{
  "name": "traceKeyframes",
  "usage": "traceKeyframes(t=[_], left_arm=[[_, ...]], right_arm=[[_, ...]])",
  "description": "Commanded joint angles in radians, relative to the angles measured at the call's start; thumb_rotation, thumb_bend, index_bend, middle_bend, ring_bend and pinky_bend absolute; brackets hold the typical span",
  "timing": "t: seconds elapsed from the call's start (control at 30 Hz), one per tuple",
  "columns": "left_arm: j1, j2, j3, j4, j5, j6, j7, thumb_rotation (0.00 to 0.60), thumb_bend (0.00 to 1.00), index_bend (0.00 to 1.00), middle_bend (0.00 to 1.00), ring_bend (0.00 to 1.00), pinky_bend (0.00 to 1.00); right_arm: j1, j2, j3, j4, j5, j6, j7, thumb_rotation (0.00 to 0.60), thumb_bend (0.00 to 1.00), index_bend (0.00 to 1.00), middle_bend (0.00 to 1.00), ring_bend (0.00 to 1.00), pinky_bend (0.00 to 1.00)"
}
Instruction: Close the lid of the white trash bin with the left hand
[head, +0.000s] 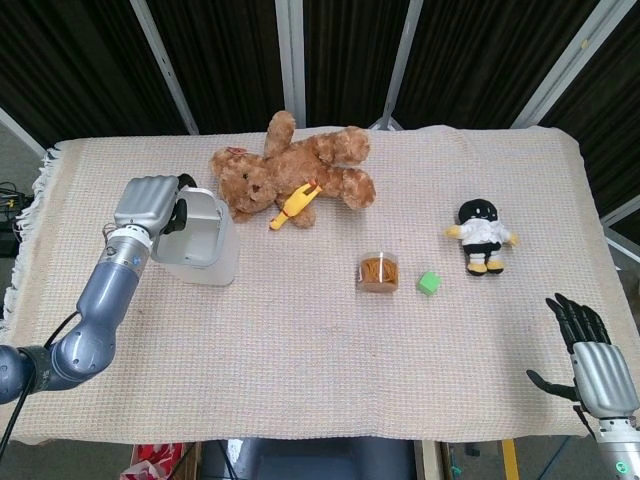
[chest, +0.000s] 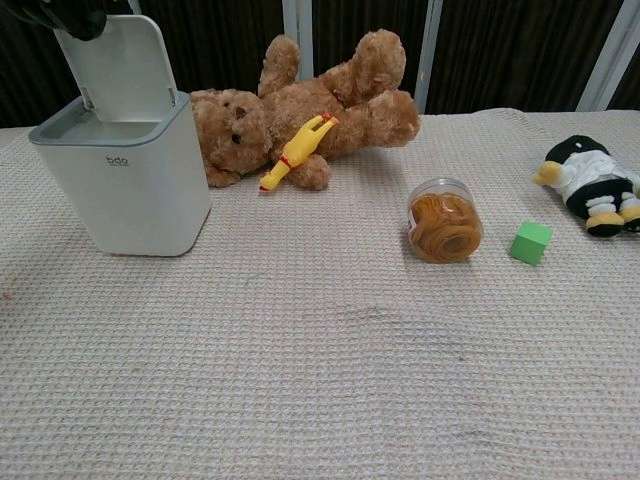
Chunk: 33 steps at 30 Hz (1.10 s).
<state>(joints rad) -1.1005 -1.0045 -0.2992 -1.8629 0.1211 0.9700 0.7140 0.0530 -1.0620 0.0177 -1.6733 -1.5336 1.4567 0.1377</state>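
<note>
Head view alone: left hand (head: 150, 205) over upright lid (chest: 122, 62), white trash bin (chest: 125, 180)

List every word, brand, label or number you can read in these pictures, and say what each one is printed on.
"bdo": small grey letters on the front wall of the white trash bin, just below its rim, readable in the chest view.
Tag at the teddy bear head: a small pale tag shows in the head view, too small to read.
Nothing else in either view carries readable text.
</note>
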Motion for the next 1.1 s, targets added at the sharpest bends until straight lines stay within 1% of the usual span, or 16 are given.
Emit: traceKeyframes(t=[0.03, 0.2, 0.27, 0.47, 0.63, 0.8, 0.93, 1.1], left_arm=[[0.005, 0.04, 0.014, -0.041, -0.002, -0.001, 0.003, 0.6, 0.73, 0.35, 1.0, 0.92, 1.0], [0.022, 0.104, 0.027, -0.109, 0.007, -0.021, -0.012, 0.6, 0.73, 0.36, 1.0, 0.92, 1.0], [0.029, 0.131, 0.039, -0.139, 0.02, -0.029, -0.013, 0.6, 0.73, 0.36, 1.0, 0.92, 1.0], [0.051, 0.161, 0.071, -0.181, 0.066, -0.046, -0.035, 0.6, 0.73, 0.34, 1.0, 0.92, 1.0], [0.066, 0.154, 0.099, -0.193, 0.105, -0.05, -0.055, 0.6, 0.73, 0.32, 1.0, 0.92, 1.0], [0.077, 0.126, 0.125, -0.189, 0.149, -0.04, -0.072, 0.6, 0.73, 0.27, 1.0, 0.92, 1.0], [0.082, 0.098, 0.144, -0.184, 0.183, -0.027, -0.077, 0.6, 0.73, 0.26, 1.0, 0.92, 1.0], [0.082, 0.077, 0.166, -0.186, 0.199, -0.016, -0.077, 0.6, 0.73, 0.26, 1.0, 0.92, 1.0]], right_arm=[[-0.002, 0.001, -0.001, 0.0, -0.001, 0.003, -0.001, 0.6, 0.19, 0.0, 0.0, 0.0, 0.0], [-0.006, 0.002, -0.003, -0.001, -0.005, 0.01, -0.002, 0.6, 0.19, 0.0, 0.0, 0.0, 0.0], [-0.007, 0.002, -0.003, -0.002, -0.007, 0.011, -0.003, 0.6, 0.19, 0.0, 0.0, 0.0, 0.0], [-0.008, 0.001, -0.005, 0.001, -0.013, 0.015, -0.006, 0.6, 0.19, 0.0, 0.0, 0.0, 0.0], [-0.009, 0.001, -0.006, 0.004, -0.018, 0.017, -0.005, 0.6, 0.19, 0.0, 0.0, 0.0, 0.0], [-0.009, 0.001, -0.008, 0.004, -0.023, 0.018, -0.004, 0.6, 0.19, 0.0, 0.0, 0.0, 0.0], [-0.01, -0.001, -0.008, 0.005, -0.027, 0.022, -0.007, 0.6, 0.19, 0.0, 0.0, 0.0, 0.0], [-0.011, -0.001, -0.008, 0.006, -0.027, 0.024, -0.006, 0.6, 0.19, 0.0, 0.0, 0.0, 0.0]])
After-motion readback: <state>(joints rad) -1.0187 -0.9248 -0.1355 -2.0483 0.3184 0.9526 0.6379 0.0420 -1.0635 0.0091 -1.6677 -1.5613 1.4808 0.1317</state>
